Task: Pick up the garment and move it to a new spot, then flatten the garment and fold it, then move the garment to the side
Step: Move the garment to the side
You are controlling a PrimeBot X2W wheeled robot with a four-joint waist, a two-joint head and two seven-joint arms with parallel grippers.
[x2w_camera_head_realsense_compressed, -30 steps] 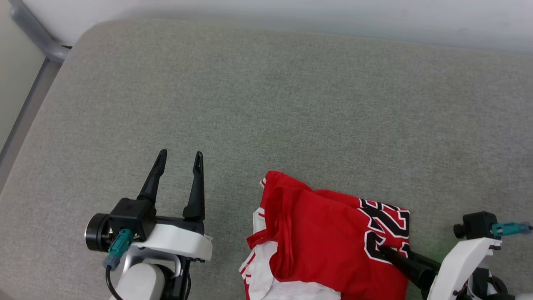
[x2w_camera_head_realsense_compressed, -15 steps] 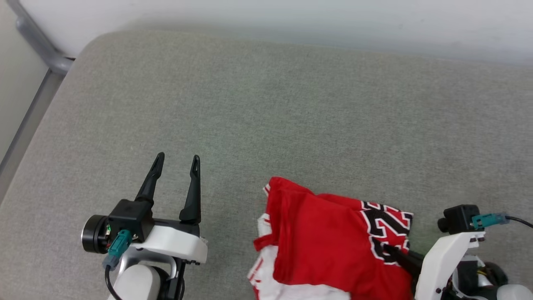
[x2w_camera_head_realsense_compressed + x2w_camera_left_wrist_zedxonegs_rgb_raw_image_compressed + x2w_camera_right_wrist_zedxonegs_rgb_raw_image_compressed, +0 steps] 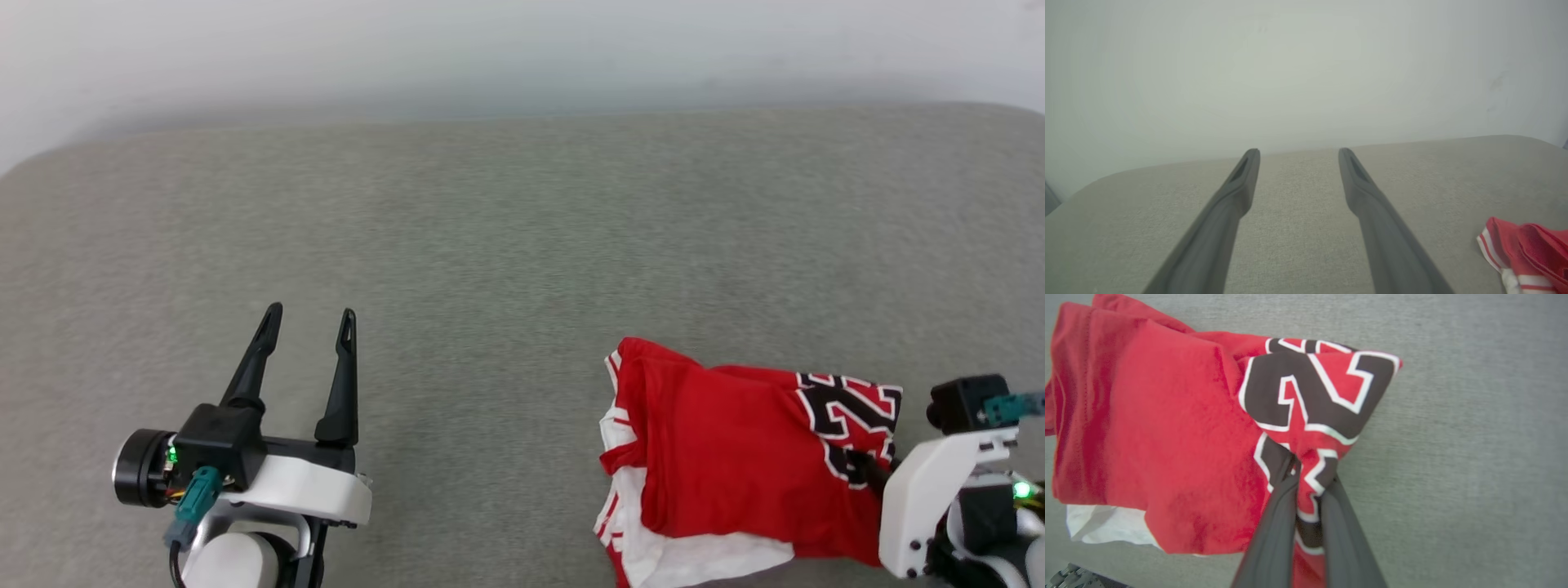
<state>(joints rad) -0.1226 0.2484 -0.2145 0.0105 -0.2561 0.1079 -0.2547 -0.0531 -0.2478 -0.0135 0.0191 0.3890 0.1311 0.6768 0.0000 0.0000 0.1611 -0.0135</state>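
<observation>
Pinching the red jersey T-shirt with white sleeves and a big black-and-white number (image 3: 1167,428), my right gripper (image 3: 1312,469) is squeezing its two long dark fingers on a bunch of cloth right at the number print.

In the head view the shirt is lying on the soft grey padded surface (image 3: 490,245). It is low down on the right side, close to my robot's body. The right gripper is reaching into its right edge.

The shirt is not lying flat and wide. It is sitting in a small thick stack, with red on top and white peeking out under it. So I am thinking the flattening and the folding are done. The edges are looking a bit messy, though, so I am not sure about that.

If I am right, I am doing the last part, taking the shirt off to the side. What is left is setting it down there and letting go.

My left gripper (image 3: 311,311) is hanging over the grey surface at the lower left, well apart from the shirt. Its fingers are spread wide and are holding nothing. Through the left wrist camera I am seeing a red-and-white corner of the shirt far off on the right.
</observation>
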